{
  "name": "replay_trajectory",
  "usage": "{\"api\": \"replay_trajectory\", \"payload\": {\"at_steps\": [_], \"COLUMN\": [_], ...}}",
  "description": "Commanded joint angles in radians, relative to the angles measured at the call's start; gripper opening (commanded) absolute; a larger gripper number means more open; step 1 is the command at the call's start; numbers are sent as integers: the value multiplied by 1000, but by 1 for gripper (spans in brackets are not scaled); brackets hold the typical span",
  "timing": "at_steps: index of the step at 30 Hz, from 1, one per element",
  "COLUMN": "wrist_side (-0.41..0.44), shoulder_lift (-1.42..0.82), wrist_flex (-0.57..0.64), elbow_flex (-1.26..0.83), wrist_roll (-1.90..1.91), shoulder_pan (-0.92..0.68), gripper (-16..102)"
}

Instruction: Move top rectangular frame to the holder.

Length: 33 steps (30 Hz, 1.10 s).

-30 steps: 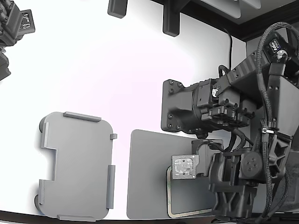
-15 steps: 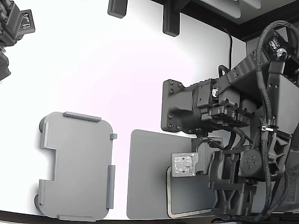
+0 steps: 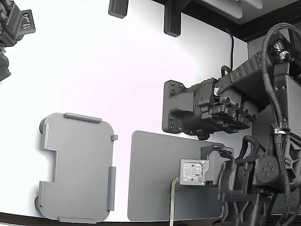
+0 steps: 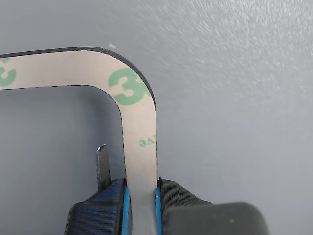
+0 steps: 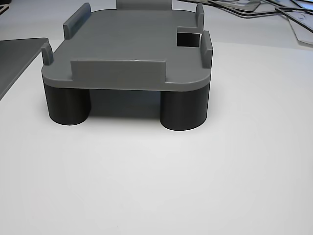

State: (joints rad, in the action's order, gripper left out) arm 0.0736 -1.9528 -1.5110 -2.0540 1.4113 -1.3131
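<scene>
The top rectangular frame [image 4: 138, 105] is a thin pale beige outline with green print; one rounded corner shows in the wrist view. My gripper [image 4: 142, 190] is shut on its side strip, a blue-edged finger [image 4: 113, 200] on either side. In the exterior view the frame [image 3: 172, 202] shows as a thin upright edge over the dark grey mat [image 3: 150, 174], held by the gripper [image 3: 179, 180] at the exterior view's lower right. The holder [image 3: 75, 167], a light grey tray with raised tabs, stands to the mat's left, apart from it. It also shows in the other view [image 5: 132, 54] on round dark feet.
A second arm's head [image 3: 14, 28] sits at the exterior view's top left. My arm's black body [image 3: 202, 110] overhangs the mat's far edge. Two dark posts [image 3: 171, 21] stand at the back. The mat's corner [image 5: 14, 58] lies beside the holder in the other view.
The gripper has shifted towards the exterior view's right and lower edge with the frame. The frame lay flat on the mat before; now it is seen edge-on, raised off it.
</scene>
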Motion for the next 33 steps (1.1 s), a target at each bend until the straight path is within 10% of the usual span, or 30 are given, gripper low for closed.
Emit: {"api": "replay_trajectory", "payload": {"at_steps": [1, 14, 33], "wrist_side": [58, 178, 101], "shoulder_lift": [20, 28, 414], "wrist_flex": [-115, -144, -144], "elbow_flex": [233, 399, 696], "wrist_roll": [92, 526, 922], "shoulder_pan": [46, 325, 652], "gripper": [-11, -10, -10]}}
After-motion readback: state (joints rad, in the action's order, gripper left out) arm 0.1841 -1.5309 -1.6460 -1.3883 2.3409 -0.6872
